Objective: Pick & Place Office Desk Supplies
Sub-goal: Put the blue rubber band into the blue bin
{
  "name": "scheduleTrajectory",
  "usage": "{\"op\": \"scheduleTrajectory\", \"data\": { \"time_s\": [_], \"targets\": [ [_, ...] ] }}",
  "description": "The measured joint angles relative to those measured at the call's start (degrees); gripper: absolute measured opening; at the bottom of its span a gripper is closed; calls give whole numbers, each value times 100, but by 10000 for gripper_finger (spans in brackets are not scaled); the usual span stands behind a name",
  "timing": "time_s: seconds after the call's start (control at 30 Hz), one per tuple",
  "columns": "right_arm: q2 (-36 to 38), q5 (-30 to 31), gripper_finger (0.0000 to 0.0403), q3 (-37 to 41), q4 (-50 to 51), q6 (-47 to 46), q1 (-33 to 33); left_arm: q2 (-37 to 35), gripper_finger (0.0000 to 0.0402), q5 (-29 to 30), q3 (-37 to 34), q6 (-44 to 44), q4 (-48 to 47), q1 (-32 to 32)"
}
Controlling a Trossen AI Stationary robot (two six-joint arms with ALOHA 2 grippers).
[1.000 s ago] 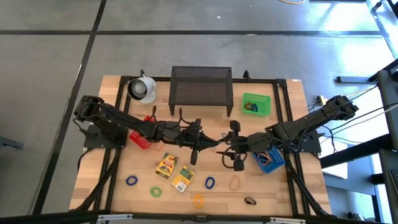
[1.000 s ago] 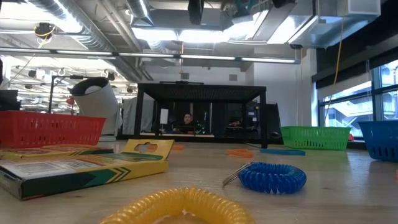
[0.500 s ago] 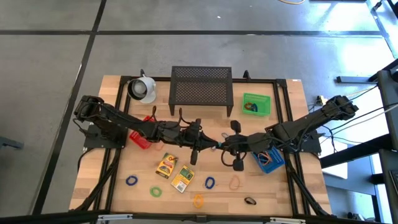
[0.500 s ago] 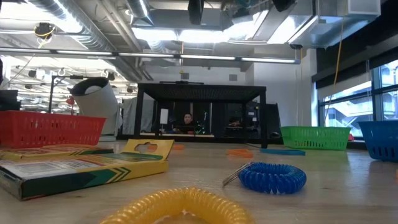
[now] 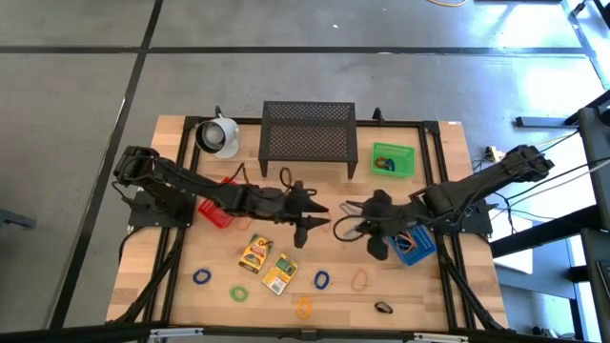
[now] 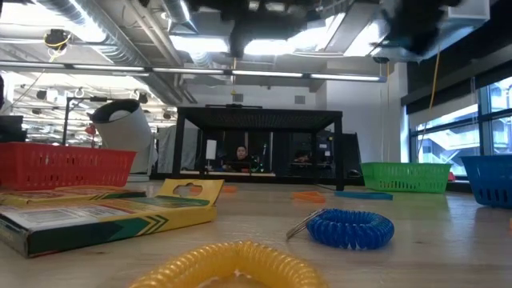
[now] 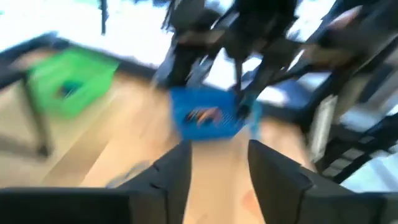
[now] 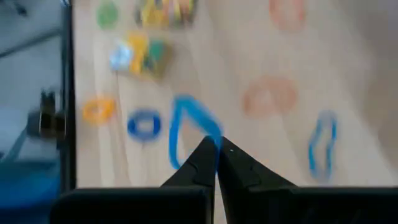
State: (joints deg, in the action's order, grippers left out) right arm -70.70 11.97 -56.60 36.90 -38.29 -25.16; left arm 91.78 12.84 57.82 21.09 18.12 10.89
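Observation:
Above the table's middle my right gripper (image 5: 345, 215) (image 8: 217, 149) is shut on a thin blue loop (image 8: 185, 127). My left gripper (image 5: 318, 217) (image 7: 217, 158) stands open a little to its left, fingertips toward it, with nothing between the fingers. Lying flat on the table near the front are two yellow printed packets (image 5: 254, 252) (image 5: 279, 273), two blue loops (image 5: 201, 277) (image 5: 322, 280), a green loop (image 5: 238, 293), an orange loop (image 5: 360, 279), a yellow loop (image 5: 303, 307) and a dark clip (image 5: 383, 309). My right gripper pinches one spot of the blue loop's band (image 8: 210, 138) between its two fingertips. The fingers come from the table's right, slanting down. The loop hangs from the tips, stretched long, clear of the table.
A red bin (image 5: 214, 211) sits under the left arm, a blue bin (image 5: 412, 243) under the right arm, and a green bin (image 5: 393, 160) at the far right. A black mesh rack (image 5: 308, 138) and a white mug (image 5: 218, 136) stand at the far edge.
The two grippers met tip to tip above the table's middle. My left gripper has opened, let go of the loop and stayed near the table's middle. My right gripper has moved toward the right edge with the loop.

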Motion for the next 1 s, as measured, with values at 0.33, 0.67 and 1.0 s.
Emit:
{"op": "scheduleTrajectory", "data": {
  "time_s": [0.33,0.67,1.0],
  "targets": [
    [105,-951,7,153,3056,-2034,-391,1,171,557,0,835,-1871,-54],
    [101,-1858,9,1479,2979,-3324,-473,1,146,807,0,1434,-2626,-50],
    [98,-1864,27,1679,2570,-3623,-468,0,145,988,0,1492,-3066,-145]
  ]
}}
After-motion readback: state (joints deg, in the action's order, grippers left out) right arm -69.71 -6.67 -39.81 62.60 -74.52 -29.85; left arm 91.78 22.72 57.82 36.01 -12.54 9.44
